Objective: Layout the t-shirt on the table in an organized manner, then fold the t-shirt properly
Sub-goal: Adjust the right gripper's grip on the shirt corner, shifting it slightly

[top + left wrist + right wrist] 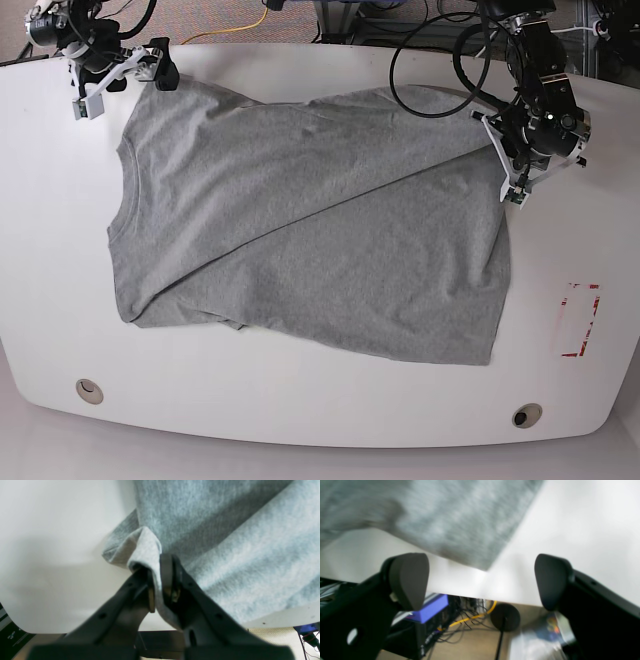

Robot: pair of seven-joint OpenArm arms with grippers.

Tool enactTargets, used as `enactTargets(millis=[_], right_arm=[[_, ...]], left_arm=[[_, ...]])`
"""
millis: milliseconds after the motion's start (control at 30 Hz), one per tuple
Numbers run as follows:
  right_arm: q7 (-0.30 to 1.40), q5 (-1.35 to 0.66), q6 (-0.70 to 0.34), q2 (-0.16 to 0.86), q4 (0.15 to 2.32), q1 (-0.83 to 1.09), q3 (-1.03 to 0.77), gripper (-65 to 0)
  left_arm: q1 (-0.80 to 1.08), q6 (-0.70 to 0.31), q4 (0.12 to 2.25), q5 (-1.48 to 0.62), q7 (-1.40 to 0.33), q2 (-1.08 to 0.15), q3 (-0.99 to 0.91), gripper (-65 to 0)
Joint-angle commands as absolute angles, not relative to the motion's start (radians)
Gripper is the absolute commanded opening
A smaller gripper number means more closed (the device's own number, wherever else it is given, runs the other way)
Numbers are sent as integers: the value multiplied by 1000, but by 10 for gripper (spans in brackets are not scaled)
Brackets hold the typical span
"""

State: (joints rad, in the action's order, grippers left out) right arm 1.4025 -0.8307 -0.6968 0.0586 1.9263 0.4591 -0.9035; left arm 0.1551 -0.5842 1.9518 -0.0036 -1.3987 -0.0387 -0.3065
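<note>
White and glossy, the surface [560, 200] fills my overhead view, with two round grommets [89, 390] near its front edge and a red tape rectangle [580, 320] off to one side. I see the grey t-shirt [310, 230] spread across the middle of it, mostly flat, with a long diagonal fold running from one lower corner up toward the far edge. My left fingers [158, 585] are clamped tight on a bunched corner of the t-shirt at the far edge, the cloth pinched between the pads. My right fingers [481, 580] stand spread wide with nothing between them, near the surface's edge, close by another corner of the shirt. Below that edge I see cables [470, 617] and a blue box [430, 608].
</note>
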Motion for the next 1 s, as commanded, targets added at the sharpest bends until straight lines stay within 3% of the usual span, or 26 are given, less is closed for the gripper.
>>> enactTargets(millis=[0,967], right_arm=[[1392,-900,-698,73,1951,475,-906,0],[1374,-909,-698,90,1712,410,-905,0]], left_arm=[[147,-584,1968,-2,-1396,-44,-308,-650],[148,-584,1968,-2,-1396,-45,-308,-650]])
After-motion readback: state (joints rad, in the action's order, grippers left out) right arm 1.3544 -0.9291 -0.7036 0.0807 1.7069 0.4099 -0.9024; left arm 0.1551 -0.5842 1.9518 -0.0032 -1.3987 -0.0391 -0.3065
